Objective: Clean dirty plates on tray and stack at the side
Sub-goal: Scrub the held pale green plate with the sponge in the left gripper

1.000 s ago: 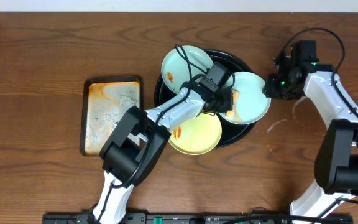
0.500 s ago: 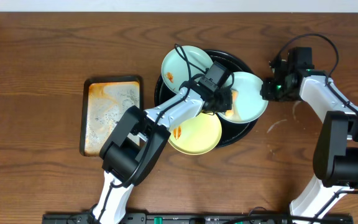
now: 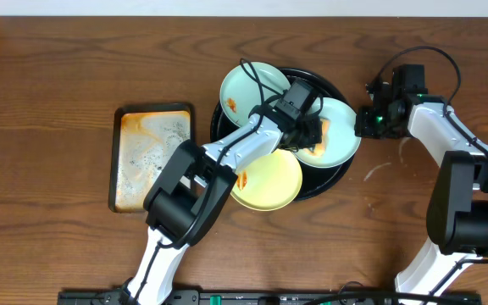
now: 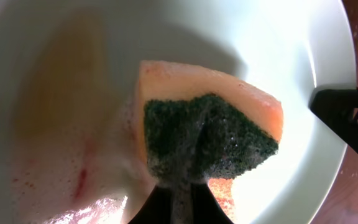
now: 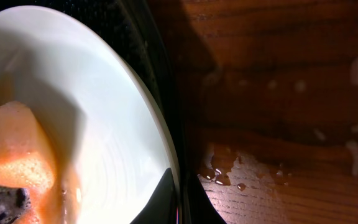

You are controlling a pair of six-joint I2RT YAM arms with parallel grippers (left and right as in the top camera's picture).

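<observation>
The round black tray (image 3: 227,127) holds three plates. A pale blue-green plate (image 3: 248,85) with an orange smear leans on its upper left rim. A pale yellow plate (image 3: 269,185) with orange smears overlaps its front rim. My left gripper (image 3: 313,134) is shut on an orange and green sponge (image 4: 210,134) pressed onto the right blue-green plate (image 3: 343,140), which is wet with foam and faint red smears (image 4: 73,74). My right gripper (image 3: 364,124) is shut on that plate's right rim (image 5: 104,124), jaws (image 5: 178,199) on either side of the edge.
A rectangular rust-stained metal tray (image 3: 151,157) lies left of the black tray. Water drops and wet streaks (image 5: 222,171) lie on the wooden table right of the tray rim (image 5: 160,68).
My right gripper has moved down a little and shut on the plate's rim. The left gripper with the sponge has shifted slightly across that plate.
</observation>
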